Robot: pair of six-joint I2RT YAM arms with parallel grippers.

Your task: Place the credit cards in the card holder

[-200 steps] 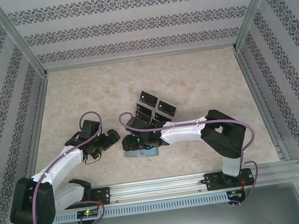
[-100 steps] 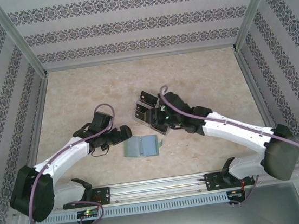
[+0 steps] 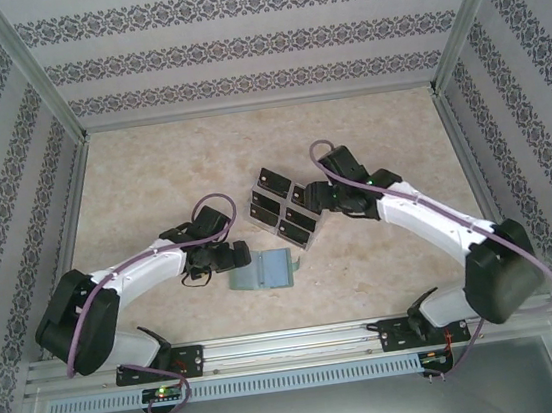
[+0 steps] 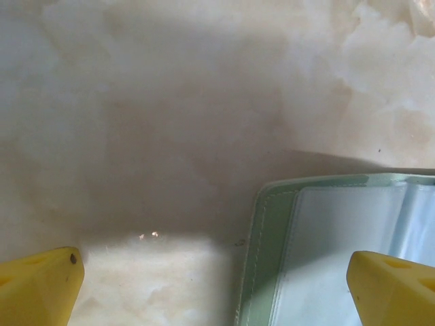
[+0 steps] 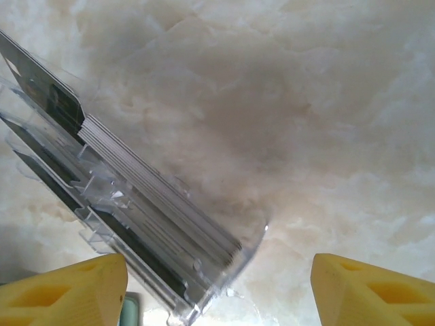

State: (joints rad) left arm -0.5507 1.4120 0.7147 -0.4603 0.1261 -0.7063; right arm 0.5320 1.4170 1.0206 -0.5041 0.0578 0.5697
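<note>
Clearly, your right gripper (image 5: pixel 217 292) stood wide with nothing between its fingers, poised just beside the right corner of the clear plastic tray (image 5: pixel 260 234). Your left gripper (image 4: pixel 217 282) was spread even wider and also empty. One of its fingers was over the open card holder (image 4: pixel 326 244) and the other over the bare table (image 3: pixel 152 181).

The main risk I'd judge on your right side: the credit cards (image 5: pixel 136 183) sat packed edge-up in tight rows. A closing pinch could therefore take several at once, or catch the tray wall and drag or tip the whole tray. On your left, a push on one edge of the soft holder could slide it or fold it shut, which would leave no pocket to feed.

The cards looked thin, dark and slick, with pale edges, and stood slanted in the tray's slots near mid-table. The holder lay open near the front, between the arms, just on the near side of the tray. Its pale green stitched border framed glossy clear sleeves, and whether any sleeve was filled you could not tell.
</note>
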